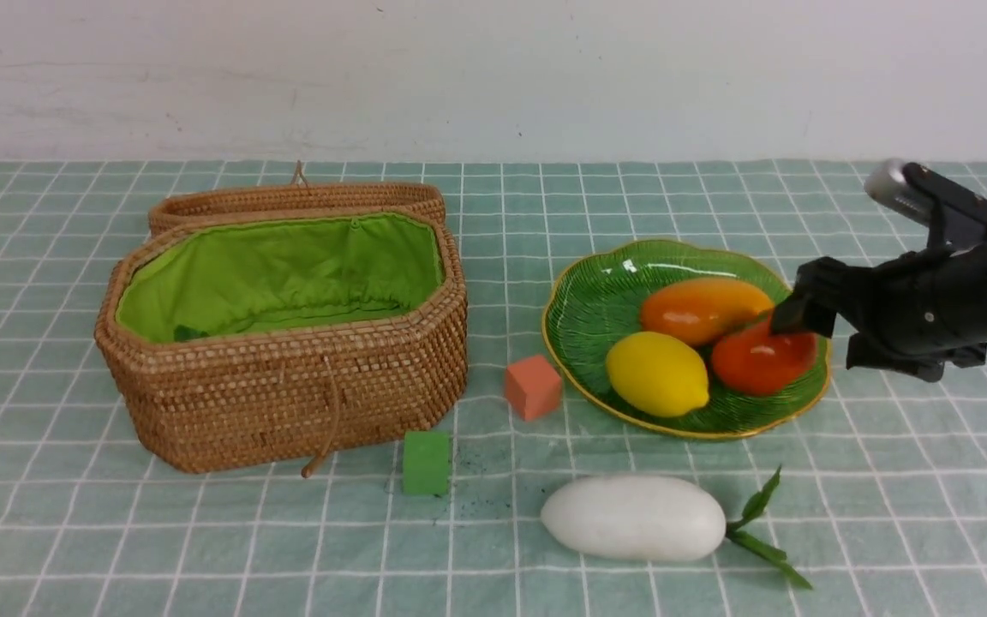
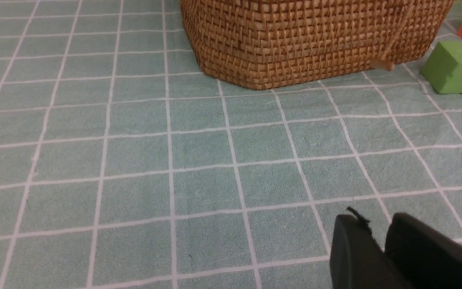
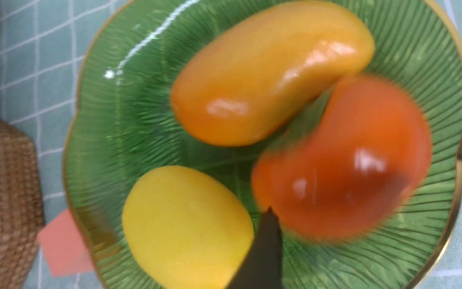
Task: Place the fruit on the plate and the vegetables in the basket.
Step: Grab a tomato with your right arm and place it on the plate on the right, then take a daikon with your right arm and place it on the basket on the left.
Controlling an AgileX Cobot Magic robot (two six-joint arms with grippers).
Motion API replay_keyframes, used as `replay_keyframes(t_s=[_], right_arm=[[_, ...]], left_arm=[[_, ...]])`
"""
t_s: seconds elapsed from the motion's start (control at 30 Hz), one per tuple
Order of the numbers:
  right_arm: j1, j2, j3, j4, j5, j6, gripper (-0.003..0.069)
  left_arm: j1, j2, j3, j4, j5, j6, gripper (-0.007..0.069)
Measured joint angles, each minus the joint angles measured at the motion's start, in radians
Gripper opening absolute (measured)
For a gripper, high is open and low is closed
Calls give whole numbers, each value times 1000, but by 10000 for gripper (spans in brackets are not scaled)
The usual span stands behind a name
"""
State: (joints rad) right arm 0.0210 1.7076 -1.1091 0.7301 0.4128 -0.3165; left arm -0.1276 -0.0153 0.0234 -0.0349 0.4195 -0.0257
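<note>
We saw R gripper (image 1: 828,334) w/ jaws wide apart over the persimmon (image 1: 759,360), which lay on the plate (image 1: 588,300) w/ mango (image 1: 699,310) & lemon (image 1: 656,373). Radish (image 1: 633,518) lay nearer than plate; green cube (image 1: 425,463) & pink cube (image 1: 533,387) sat btwn these & open basket (image 1: 288,386). L gripper (image 2: 375,224) jaws were nearly together, empty.

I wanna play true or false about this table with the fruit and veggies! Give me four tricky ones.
1. Three fruits lie on the plate: mango, lemon and persimmon. True.
2. The white radish is inside the basket. False: it lies on the tablecloth, in front of the plate.
3. The basket is closed. False: its lid is folded back, and the green lining shows.
4. The green cube sits on the tablecloth near the basket. True.
</note>
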Motion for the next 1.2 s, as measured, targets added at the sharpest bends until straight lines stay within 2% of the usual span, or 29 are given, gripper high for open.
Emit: replay_keyframes(t_s=[0.07, 0.17, 0.2, 0.23, 0.3, 0.33, 0.4, 0.53, 0.63, 0.67, 0.7, 0.73, 0.87, 1.03, 1.2], right_arm=[[0, -16, 0, 0, 5, -22, 673], [5, -78, 0, -1, 50, -151, 663], [17, -103, 0, -2, 89, -235, 646], [20, -110, 0, -3, 96, -267, 643], [62, -143, -2, -5, 189, -443, 609], [102, -152, -3, -5, 272, -593, 587], [148, -152, -3, -7, 351, -746, 572], [272, -128, -3, -29, 433, -909, 564], [330, -111, -3, -82, 410, -905, 570], [384, -98, -3, -153, 366, -876, 587], [390, -95, -3, -162, 362, -871, 589], [432, -83, -3, -243, 332, -829, 603], [498, -49, -3, -442, 298, -701, 620], [516, -11, -3, -542, 289, -618, 620], [516, 30, -3, -564, 256, -605, 610]], left_arm=[[0, 0, 0, 0, 0, 0, 128], [0, 0, 0, 0, 0, 0, 132], [0, 0, 0, 0, 0, 0, 133], [0, 0, 0, 0, 0, 0, 133], [0, 0, 0, 0, 0, 0, 134], [0, 0, 0, 0, 0, 0, 134], [0, 0, 0, 0, 0, 0, 134], [0, 0, 0, 0, 0, 0, 134], [0, 0, 0, 0, 0, 0, 134], [0, 0, 0, 0, 0, 0, 137], [0, 0, 0, 0, 0, 0, 138], [0, 0, 0, 1, 0, 0, 139], [0, 0, 0, 3, 0, 0, 144], [0, 0, 0, 4, 0, 0, 147], [0, 0, 0, 4, 0, 0, 148]])
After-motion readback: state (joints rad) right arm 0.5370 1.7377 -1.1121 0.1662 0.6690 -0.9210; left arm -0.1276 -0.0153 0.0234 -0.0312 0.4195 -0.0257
